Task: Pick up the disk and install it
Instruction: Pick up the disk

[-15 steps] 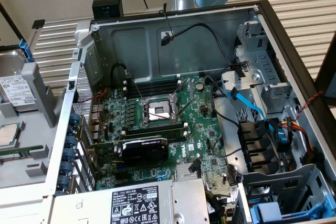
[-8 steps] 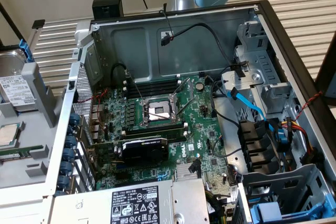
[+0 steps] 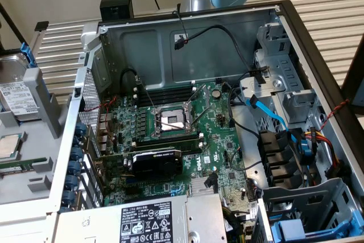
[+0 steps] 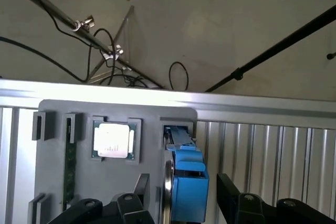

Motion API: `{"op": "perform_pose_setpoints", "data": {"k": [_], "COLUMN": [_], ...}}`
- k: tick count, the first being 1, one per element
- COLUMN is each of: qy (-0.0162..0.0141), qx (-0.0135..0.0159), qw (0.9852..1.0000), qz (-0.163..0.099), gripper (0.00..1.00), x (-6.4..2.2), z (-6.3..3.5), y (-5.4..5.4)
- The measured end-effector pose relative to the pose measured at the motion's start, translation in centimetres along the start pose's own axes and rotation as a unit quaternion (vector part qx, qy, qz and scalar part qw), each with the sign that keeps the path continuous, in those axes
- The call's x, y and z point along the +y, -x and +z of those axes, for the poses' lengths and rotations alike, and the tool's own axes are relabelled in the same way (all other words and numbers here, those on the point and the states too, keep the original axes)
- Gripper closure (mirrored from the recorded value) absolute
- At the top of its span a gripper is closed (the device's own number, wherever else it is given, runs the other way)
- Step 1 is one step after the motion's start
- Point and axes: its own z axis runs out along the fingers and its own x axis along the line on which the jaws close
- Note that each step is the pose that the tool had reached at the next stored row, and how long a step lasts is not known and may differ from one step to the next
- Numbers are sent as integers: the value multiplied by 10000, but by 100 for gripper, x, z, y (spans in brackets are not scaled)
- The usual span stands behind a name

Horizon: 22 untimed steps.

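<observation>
Disk (image 3: 16, 96) is standing on edge in a slot of the grey holder (image 3: 42, 92) at the exterior view's left edge, outside the open computer case (image 3: 170, 44). Gripper (image 4: 181, 205) is facing the disk (image 4: 186, 182), fingers spread wide apart either side, clamping nothing.

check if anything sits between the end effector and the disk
Nothing visible does. The open end effector is right at the disk, which stands on edge in the grey tray, with one finger to each side.

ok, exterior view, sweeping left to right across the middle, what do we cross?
disk → CPU socket → blue SATA cable → red twisted wire
</observation>
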Motion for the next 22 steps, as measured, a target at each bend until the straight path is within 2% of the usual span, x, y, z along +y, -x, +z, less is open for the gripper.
{"op": "perform_pose_setpoints", "data": {"k": [6, 13, 16, 17, 20, 22], "qy": [-1, 4, 72, 104, 122, 123], "qx": [-12, -47, -63, -70, -72, -72], "qw": [9999, 9999, 9998, 9998, 9997, 9997], "qz": [145, 162, 173, 177, 179, 178], "gripper": [38, 38, 38, 38, 38, 38], "x": [4, 4, 4, 4, 4, 4], "z": [31, 51, 58, 59, 62, 65], "y": [1, -5, -6, -6, -6, -7]}}
